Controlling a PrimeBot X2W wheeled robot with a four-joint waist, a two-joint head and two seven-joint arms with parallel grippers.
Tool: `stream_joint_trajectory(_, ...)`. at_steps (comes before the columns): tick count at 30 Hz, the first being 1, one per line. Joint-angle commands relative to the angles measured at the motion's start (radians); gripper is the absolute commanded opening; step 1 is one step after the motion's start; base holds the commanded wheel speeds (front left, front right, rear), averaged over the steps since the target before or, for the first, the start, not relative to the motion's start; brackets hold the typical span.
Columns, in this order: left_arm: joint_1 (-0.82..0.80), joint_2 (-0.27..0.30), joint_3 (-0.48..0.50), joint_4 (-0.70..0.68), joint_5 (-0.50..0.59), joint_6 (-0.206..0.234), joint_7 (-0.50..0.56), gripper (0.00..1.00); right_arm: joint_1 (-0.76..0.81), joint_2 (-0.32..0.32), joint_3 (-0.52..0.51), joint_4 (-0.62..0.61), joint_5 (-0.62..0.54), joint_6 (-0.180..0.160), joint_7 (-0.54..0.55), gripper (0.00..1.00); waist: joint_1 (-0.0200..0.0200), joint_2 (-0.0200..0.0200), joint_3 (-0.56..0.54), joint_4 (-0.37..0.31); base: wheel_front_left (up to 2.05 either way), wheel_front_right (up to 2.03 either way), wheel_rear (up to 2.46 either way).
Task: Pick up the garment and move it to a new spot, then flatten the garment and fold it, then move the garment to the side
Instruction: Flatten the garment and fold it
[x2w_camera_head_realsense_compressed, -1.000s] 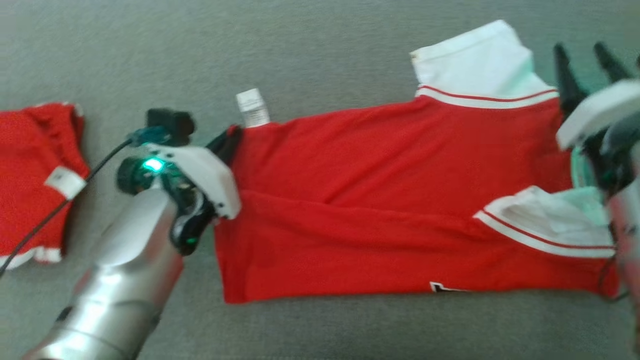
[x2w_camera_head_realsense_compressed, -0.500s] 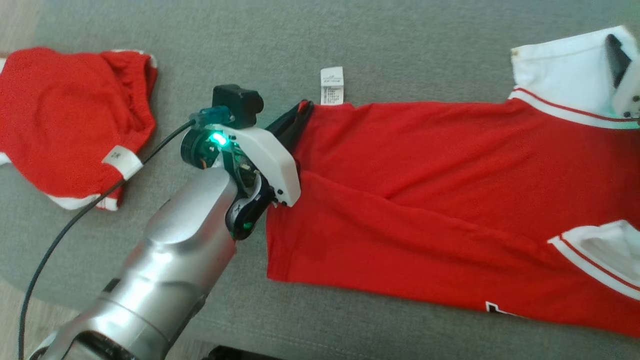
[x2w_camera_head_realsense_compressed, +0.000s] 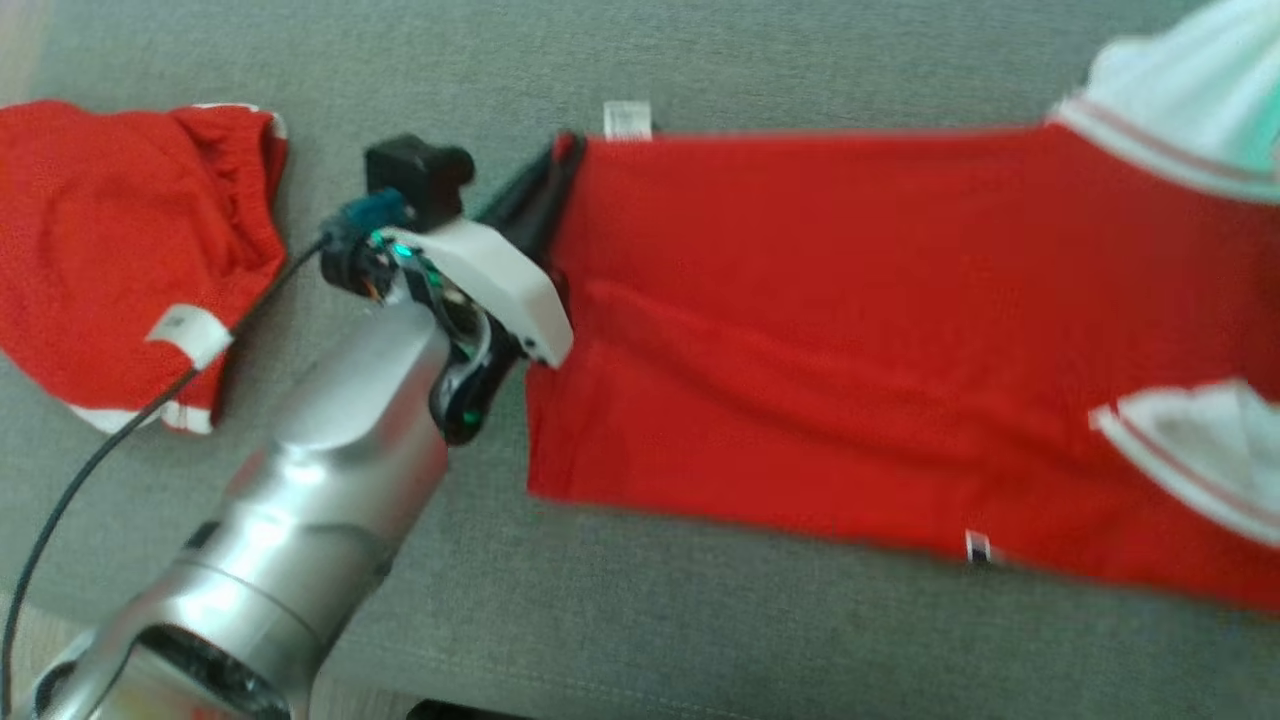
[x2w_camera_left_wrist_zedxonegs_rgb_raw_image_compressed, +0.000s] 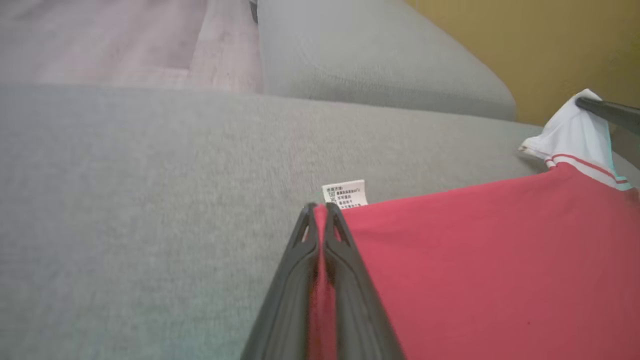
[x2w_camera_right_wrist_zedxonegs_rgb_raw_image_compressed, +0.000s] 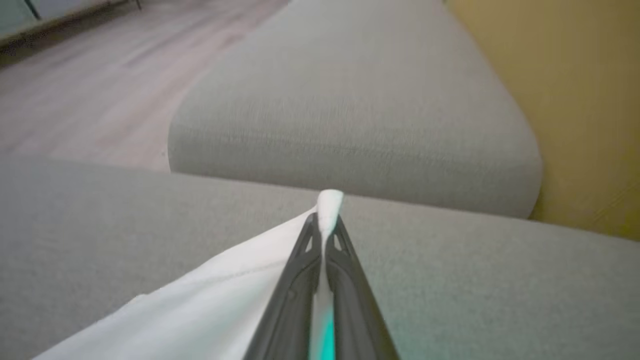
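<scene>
While it lies stretched flat across the grey cushion (x2w_camera_head_realsense_compressed: 700, 620), the red shirt (x2w_camera_head_realsense_compressed: 820, 330) is pinched at both ends. The left pincer (x2w_camera_left_wrist_zedxonegs_rgb_raw_image_compressed: 320, 220) is clamped on its hem corner beside the white label (x2w_camera_left_wrist_zedxonegs_rgb_raw_image_compressed: 344, 192), and the right pincer (x2w_camera_right_wrist_zedxonegs_rgb_raw_image_compressed: 324, 220) is clamped on a white sleeve (x2w_camera_right_wrist_zedxonegs_rgb_raw_image_compressed: 225, 290). Another red garment (x2w_camera_head_realsense_compressed: 120, 250) lies apart, left of the left arm (x2w_camera_head_realsense_compressed: 300, 500).

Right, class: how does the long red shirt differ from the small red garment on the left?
The shirt is stretched flat; the small garment lies bunched. The left hand and right hand pinch the shirt; neither holds the small garment. Both are red with white parts.
</scene>
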Motion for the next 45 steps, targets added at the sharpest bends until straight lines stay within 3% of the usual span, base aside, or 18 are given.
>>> stream_joint_trajectory(1,-0.033,0.041,0.043,-0.004,0.007,0.015,-0.032,0.0,-0.025,0.008,0.002,-0.019,-0.01,0.004,-0.042,0.0,-0.0001,0.0001,-0.012,-0.013,0.0,0.0,0.0)
stream_joint_trajectory(7,0.01,0.058,0.072,0.042,0.036,0.057,-0.157,0.0,0.011,0.058,0.003,-0.023,0.028,0.004,-0.194,0.0,-0.0001,0.0001,-0.061,-0.06,0.0,0.0,0.0)
stream_joint_trajectory(12,0.074,0.078,0.116,0.013,0.096,0.101,-0.178,0.0,0.117,0.065,0.015,-0.099,0.083,0.004,-0.229,0.0,-0.0001,0.0001,-0.094,-0.1,0.0,0.0,0.0)
stream_joint_trajectory(22,0.398,0.096,0.296,-0.199,0.324,0.174,-0.179,0.0,0.555,0.102,-0.076,-0.45,0.161,0.004,-0.234,0.0,-0.0001,0.0001,-0.167,-0.176,0.0,0.0,0.0)
stream_joint_trajectory(27,0.515,0.068,0.353,-0.193,0.37,0.17,-0.179,0.0,0.711,0.154,-0.106,-0.474,0.161,0.004,-0.234,0.0,-0.0001,0.0001,-0.198,-0.182,0.0,0.0,0.0)
stream_joint_trajectory(28,0.532,0.06,0.364,-0.18,0.373,0.17,-0.179,0.02,0.728,0.166,-0.104,-0.455,0.165,0.004,-0.228,0.13,-0.0001,0.0001,-0.205,-0.182,0.0,0.0,0.0)
stream_joint_trajectory(29,0.546,0.05,0.375,-0.17,0.374,0.169,-0.179,1.0,0.735,0.175,-0.105,-0.442,0.167,0.004,-0.228,1.0,-0.0001,0.0001,-0.211,-0.181,0.0,0.0,0.0)
stream_joint_trajectory(34,0.604,0.017,0.455,-0.238,0.445,0.199,-0.18,1.0,0.733,0.214,-0.173,-0.46,0.115,0.004,-0.233,1.0,-0.0001,0.0001,-0.245,-0.178,0.0,0.0,0.0)
stream_joint_trajectory(39,0.719,-0.02,0.559,-0.391,0.54,0.242,-0.18,1.0,0.772,0.313,-0.311,-0.57,-0.041,0.004,-0.234,1.0,-0.0001,0.0001,-0.3,-0.175,0.0,0.0,0.0)
stream_joint_trajectory(45,0.872,-0.054,0.603,-0.474,0.615,0.226,-0.18,1.0,0.873,0.403,-0.343,-0.598,-0.165,0.004,-0.234,1.0,-0.0001,0.0001,-0.379,-0.166,0.0,0.0,0.0)
